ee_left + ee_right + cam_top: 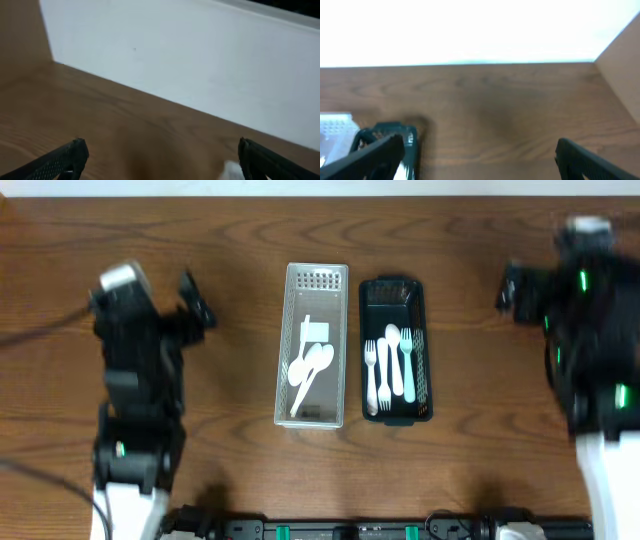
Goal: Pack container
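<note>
A clear plastic container [286,350] stands at the table's middle with white spoons [312,367] in it. Beside it on the right a dark green container [425,340] holds white forks and spoons [392,365]. My left gripper [197,302] is open and empty, left of the clear container; its fingers [160,160] frame bare wood. My right gripper [508,285] is open and empty, right of the dark container. In the right wrist view its fingers [477,155] are spread wide, with the dark container's corner [409,137] at the left.
A white wall [200,65] runs along the table's far edge. A black rail [400,530] lies along the table's near edge. Both arms stand well apart from the containers.
</note>
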